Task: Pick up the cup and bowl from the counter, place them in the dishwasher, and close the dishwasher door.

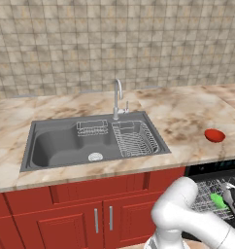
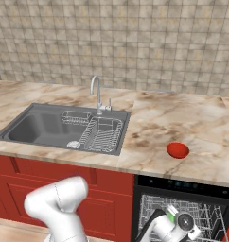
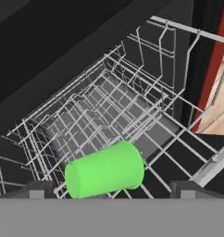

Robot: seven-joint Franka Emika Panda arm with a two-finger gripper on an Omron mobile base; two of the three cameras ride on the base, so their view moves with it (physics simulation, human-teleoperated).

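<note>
A: The cup (image 3: 105,170), plain bright green and smooth-sided, lies on its side on the white wire rack (image 3: 132,106) inside the dishwasher (image 2: 182,215). In the hand view its flat end faces lower left and its barrel runs up to the right across the wires.

B: And the pincer?

A: The gripper (image 3: 111,189) hangs just over the cup, jaws spread wide. One dark fingertip sits at either side of the cup with rack visible between each tip and the green; nothing is held.

B: From the base cameras?

A: In the left base view the cup (image 1: 217,200) shows as a green patch in the rack, just beside the gripper (image 1: 232,200). In the right base view the wrist reaches down into the open dishwasher, with a sliver of green beside it.

B: The bowl?

A: The bowl (image 2: 177,150), glossy red, shallow and round, sits upright on the counter (image 2: 154,118), near the front edge and above the dishwasher. The same bowl (image 1: 214,135) appears at the right of the left base view.

B: The surroundings?

A: A grey sink (image 1: 56,141) with a wire drainer (image 1: 134,138) and a chrome tap (image 1: 117,97) lies well left of the bowl. Red cabinets (image 1: 66,214) run beneath.
</note>
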